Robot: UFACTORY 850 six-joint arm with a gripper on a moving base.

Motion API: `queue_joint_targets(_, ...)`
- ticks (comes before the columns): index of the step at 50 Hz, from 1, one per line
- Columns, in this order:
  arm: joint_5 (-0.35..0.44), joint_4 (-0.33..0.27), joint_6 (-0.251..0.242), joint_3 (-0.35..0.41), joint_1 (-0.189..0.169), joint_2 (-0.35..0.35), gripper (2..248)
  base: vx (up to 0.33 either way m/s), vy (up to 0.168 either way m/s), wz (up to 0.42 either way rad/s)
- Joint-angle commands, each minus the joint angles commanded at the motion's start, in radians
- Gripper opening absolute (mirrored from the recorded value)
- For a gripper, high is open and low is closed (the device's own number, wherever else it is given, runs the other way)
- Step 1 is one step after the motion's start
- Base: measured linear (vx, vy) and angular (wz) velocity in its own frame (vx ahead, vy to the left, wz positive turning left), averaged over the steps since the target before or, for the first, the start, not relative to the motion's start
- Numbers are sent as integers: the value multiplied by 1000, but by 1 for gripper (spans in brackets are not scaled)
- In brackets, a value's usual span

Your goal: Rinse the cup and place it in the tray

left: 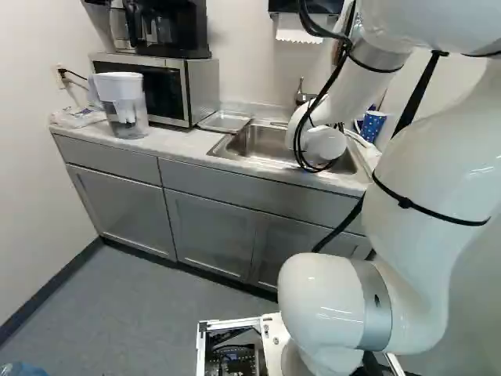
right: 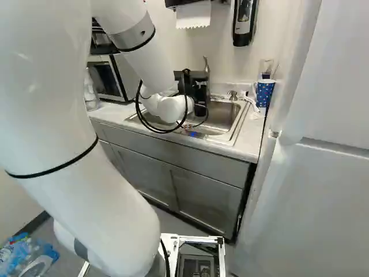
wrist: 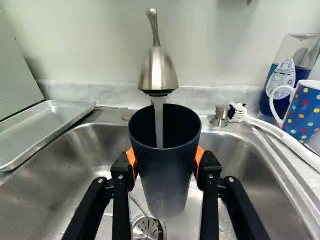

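The grey cabinet and its pale countertop ran along the wall, with the white arm reaching across to the steel sink set in that top. A microwave stood on the countertop toward the left of the left base view, a black coffee maker on top of it. Between microwave and sink lay the shallow metal tray, just beside the basin. The filter pitcher stood upright in front of the microwave.

The black gripper was over the sink. In the wrist view, the gripper had its two orange pads pressed to opposite sides of a dark tumbler — a firm grasp on it, mouth up. The tumbler was above the basin, under the metal faucet, and a stream of water ran down into it; it was not in the tray.

On the faucet's other side from the tray, a bottle of blue liquid stood near the wall, behind a blue mug with coloured dots. A white-handled brush lay by the sink's rim, its head next to a small metal fitting. Below the tumbler — partly hidden by it — was the drain strainer.
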Motion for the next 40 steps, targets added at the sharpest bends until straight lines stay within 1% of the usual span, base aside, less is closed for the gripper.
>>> queue_joint_targets(40, 0, 0, 0, 0, 0, 0, 125, 0, 0, 0)
